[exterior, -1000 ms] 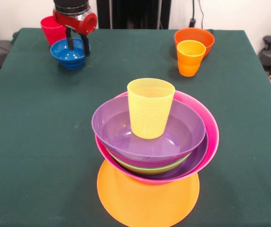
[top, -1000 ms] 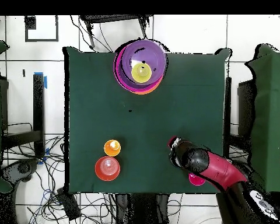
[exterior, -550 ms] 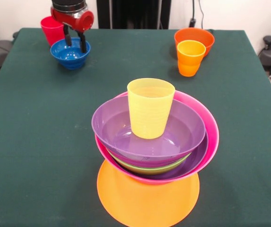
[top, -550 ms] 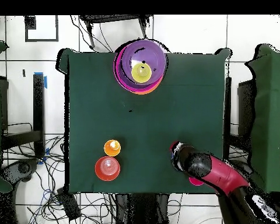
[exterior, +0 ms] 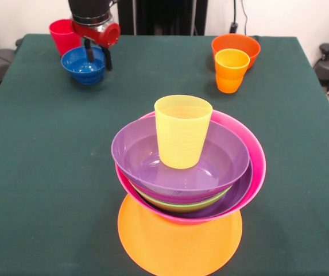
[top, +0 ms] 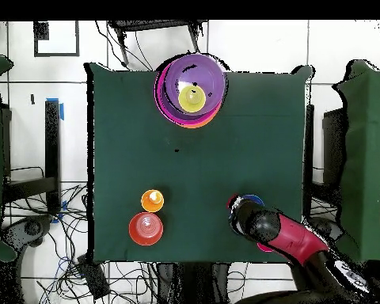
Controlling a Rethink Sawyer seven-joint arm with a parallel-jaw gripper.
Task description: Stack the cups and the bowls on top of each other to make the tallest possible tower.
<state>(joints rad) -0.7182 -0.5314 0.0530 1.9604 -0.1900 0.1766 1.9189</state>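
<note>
Front view shows the gripper [exterior: 97, 56] with fingers spread apart, straddling the small blue bowl's [exterior: 81, 66] right rim.

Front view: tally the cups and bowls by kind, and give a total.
Cups: 3 (red cup, yellow cup, orange-yellow cup)
Bowls: 6 (pink bowl, upper purple bowl, lower purple bowl, green bowl, blue bowl, red-orange bowl)
Total: 9

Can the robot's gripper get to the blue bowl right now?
Probably yes. The gripper hangs right over the blue bowl, its fingers apart and straddling the bowl's rim. Nothing lies between them. The red cup stands just behind the bowl, close enough that it might get bumped.
</note>
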